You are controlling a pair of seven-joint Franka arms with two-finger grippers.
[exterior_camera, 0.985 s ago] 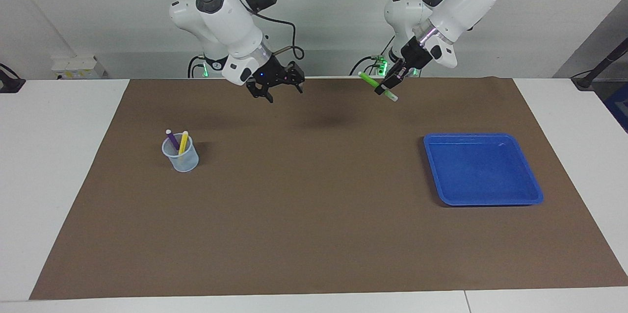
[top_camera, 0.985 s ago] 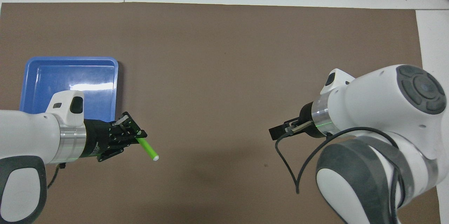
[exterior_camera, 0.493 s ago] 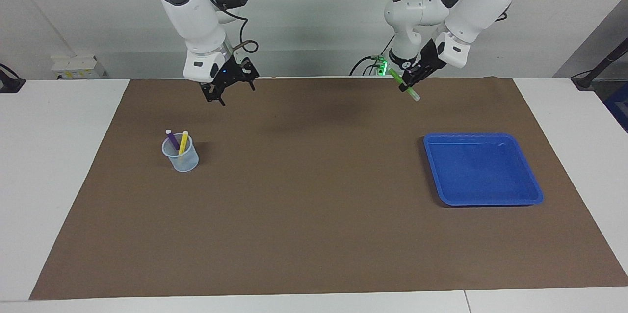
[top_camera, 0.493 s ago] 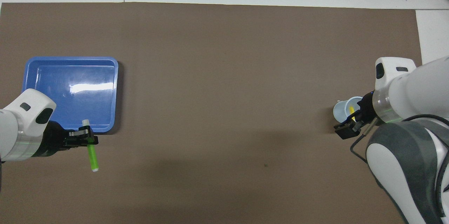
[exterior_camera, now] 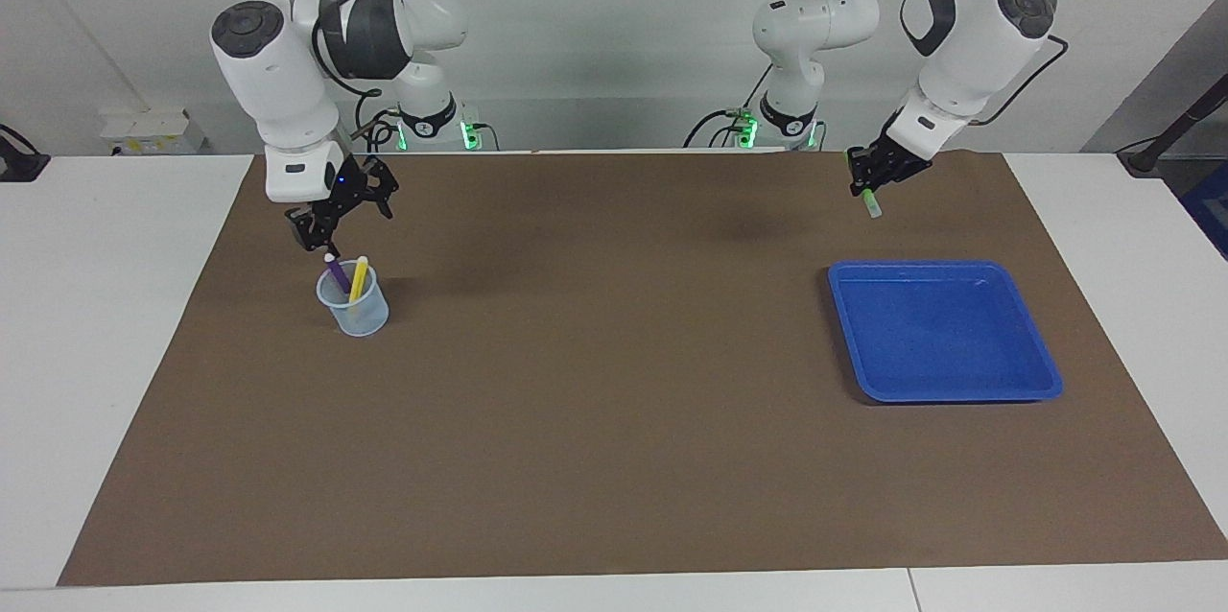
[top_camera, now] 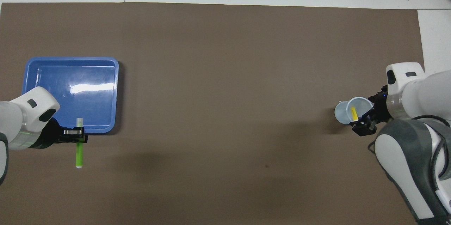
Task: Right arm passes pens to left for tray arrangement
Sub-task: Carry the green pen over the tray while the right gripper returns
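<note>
My left gripper (exterior_camera: pixel 871 178) (top_camera: pixel 79 136) is shut on the green pen (exterior_camera: pixel 871 203) (top_camera: pixel 79 155). It hangs in the air over the mat, just off the rim of the blue tray (exterior_camera: pixel 945 329) (top_camera: pixel 53 73) on the robots' side. The tray holds nothing. A small translucent cup (exterior_camera: pixel 357 310) (top_camera: pixel 344 111) stands toward the right arm's end. In it lean the purple pen (exterior_camera: pixel 337 272) and the yellow pen (exterior_camera: pixel 358 276) (top_camera: pixel 353 113). My right gripper (exterior_camera: pixel 331 230) (top_camera: pixel 364 125) is open, right above the cup's mouth, close to the purple pen's tip.
A brown mat (exterior_camera: pixel 614 420) covers most of the white table. Wide bare mat lies between the cup and the tray. A power strip (exterior_camera: pixel 153 130) sits at the table's edge near the right arm's base.
My left gripper has carried the green pen from the table's middle to the tray's end. My right gripper has swung out and come down over the cup.
</note>
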